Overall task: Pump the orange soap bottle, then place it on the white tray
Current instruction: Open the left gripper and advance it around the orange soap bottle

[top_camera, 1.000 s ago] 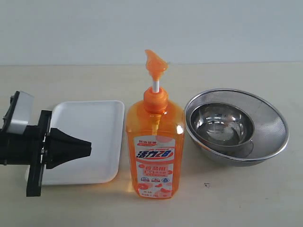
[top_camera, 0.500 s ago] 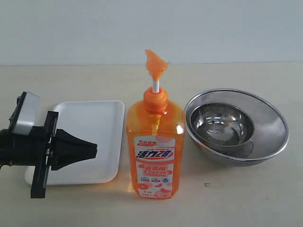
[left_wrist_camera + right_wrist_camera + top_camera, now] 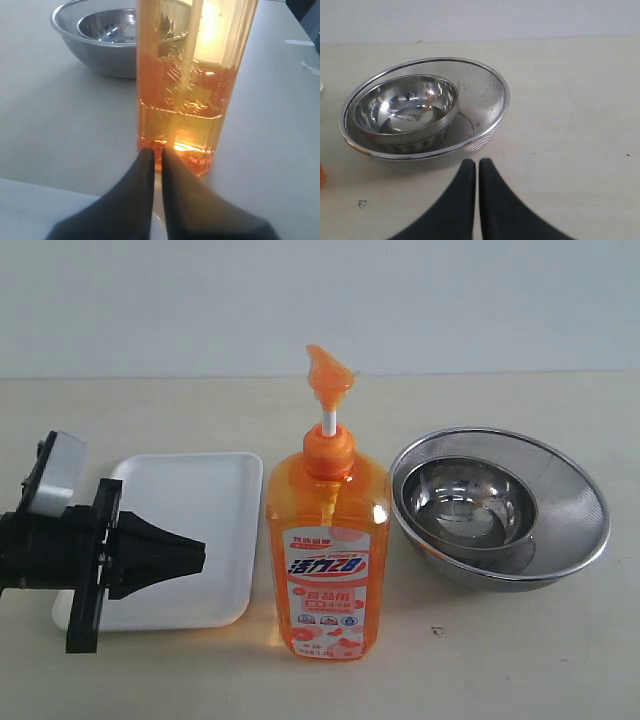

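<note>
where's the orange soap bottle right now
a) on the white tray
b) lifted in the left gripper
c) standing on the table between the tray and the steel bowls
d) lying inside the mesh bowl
C: the orange soap bottle stands upright on the table, with the white tray on one side and the steel bowls on the other; the left gripper is shut and holds nothing.

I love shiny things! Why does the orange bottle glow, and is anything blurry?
Left wrist view: light shines through the orange soap bottle, brightest near its base; the left hand up close looks soft. Right wrist view: the steel bowl shows white glints, all fairly sharp. Exterior view: even light, and the bottle tints the table orange beside it.
</note>
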